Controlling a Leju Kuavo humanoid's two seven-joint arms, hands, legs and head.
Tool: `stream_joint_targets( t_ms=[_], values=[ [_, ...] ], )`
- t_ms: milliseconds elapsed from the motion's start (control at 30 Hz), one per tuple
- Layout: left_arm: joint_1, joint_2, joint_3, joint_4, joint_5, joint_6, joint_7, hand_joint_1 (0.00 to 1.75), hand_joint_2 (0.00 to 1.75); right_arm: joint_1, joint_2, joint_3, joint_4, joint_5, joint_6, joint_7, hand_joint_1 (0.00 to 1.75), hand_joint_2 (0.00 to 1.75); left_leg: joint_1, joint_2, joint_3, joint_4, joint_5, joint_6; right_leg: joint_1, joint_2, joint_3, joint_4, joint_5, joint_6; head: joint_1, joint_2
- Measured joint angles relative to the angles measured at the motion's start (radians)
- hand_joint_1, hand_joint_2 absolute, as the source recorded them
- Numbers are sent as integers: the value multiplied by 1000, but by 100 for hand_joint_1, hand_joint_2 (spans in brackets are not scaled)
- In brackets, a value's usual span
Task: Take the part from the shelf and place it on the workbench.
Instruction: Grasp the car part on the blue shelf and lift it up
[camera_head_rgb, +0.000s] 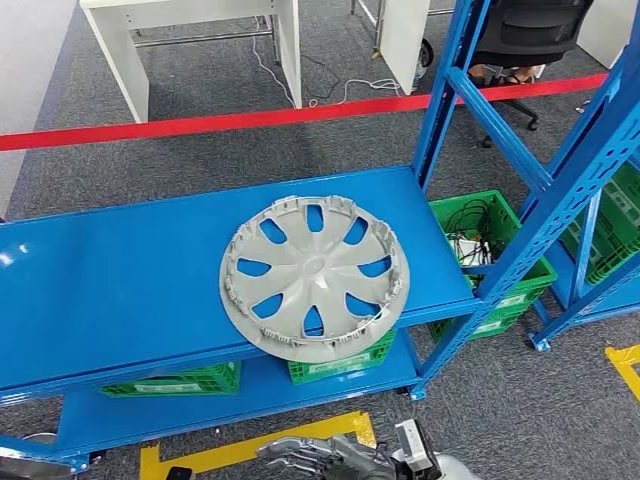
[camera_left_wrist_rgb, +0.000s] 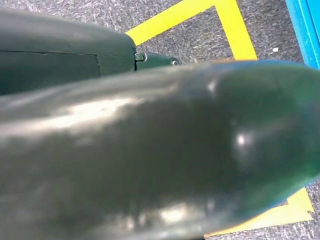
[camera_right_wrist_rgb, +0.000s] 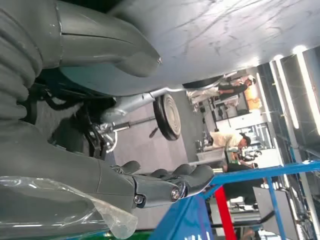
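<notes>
1. The part is a silver-grey plastic hubcap (camera_head_rgb: 314, 278), a shallow disc with teardrop cut-outs between broad spokes and a ring of small clips around its rim. It lies flat, inner face up, on the upper blue shelf board (camera_head_rgb: 113, 270), with its near edge jutting past the board's front lip.
2. Risk: because of that overhang, a push from below or in front could tip the hubcap off the board. It looks thin and smooth, so a one-sided hold may let it flex or slide.
3. Risk: the rim clips look fragile; fingers closing on them instead of on a spoke could snap one.
4. The right hand (camera_head_rgb: 306, 455) sits low, below and in front of the hubcap, well apart from it. In the right wrist view its dark fingers (camera_right_wrist_rgb: 188, 176) lie stretched out and close together, holding nothing.
5. The left hand (camera_left_wrist_rgb: 181, 150) appears as a blurred, glossy dark shape very close to the lens; whether it is spread or curled I cannot tell.
6. Under the hubcap, green slatted plastic crates (camera_head_rgb: 340, 362) stand on the lower board; another crate (camera_head_rgb: 490, 245), right of the hubcap, holds cables.
7. Risk: the blue steel upright (camera_head_rgb: 445, 90) right of the hubcap may catch the wide disc as it is drawn out.
8. Yellow floor tape (camera_head_rgb: 249, 448) marks the grey carpet in front of the hubcap.
</notes>
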Motion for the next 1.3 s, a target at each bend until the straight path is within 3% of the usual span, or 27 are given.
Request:
stream_joint_targets(
  t_ms=[67,167,300,500,667,800,1067,1300],
  values=[
    [1,-1,0,0,4,5,0,0,0,3,5,-6,-15,3,-27,21,0,175,0,0,0,0,0,0,0,0,0,0,0,0,0,0],
    [5,-3,1,1,19,18,0,0,0,12,20,-28,-66,55,-154,88,0,175,0,0,0,0,0,0,0,0,0,0,0,0,0,0],
    [11,-4,8,4,35,23,13,0,0,-4,35,-45,-137,242,-451,140,0,175,0,0,0,0,0,0,0,0,0,0,0,0,0,0],
    [13,-4,13,8,38,37,42,0,0,-44,55,-38,-199,615,-924,146,0,175,0,0,0,0,1,0,0,-1,0,0,0,0,0,0],
    [15,-4,13,8,27,42,48,0,0,-50,56,-9,-206,839,-1210,147,0,175,0,0,0,0,1,0,0,-1,0,0,0,0,0,0],
    [18,-5,13,8,26,43,46,0,0,-40,59,-7,-208,926,-1284,130,0,175,0,0,-1,0,1,0,0,0,-1,0,0,0,0,0],
    [29,-19,13,5,15,71,9,0,0,1,93,-83,-212,1131,-1297,135,0,175,0,0,-1,0,1,0,0,0,-1,0,1,0,-1,0],
    [37,-26,13,-1,12,76,9,0,0,25,111,-119,-212,1167,-1297,131,0,175,0,0,-1,0,1,0,0,0,-1,0,1,0,-1,0]
  ],
)
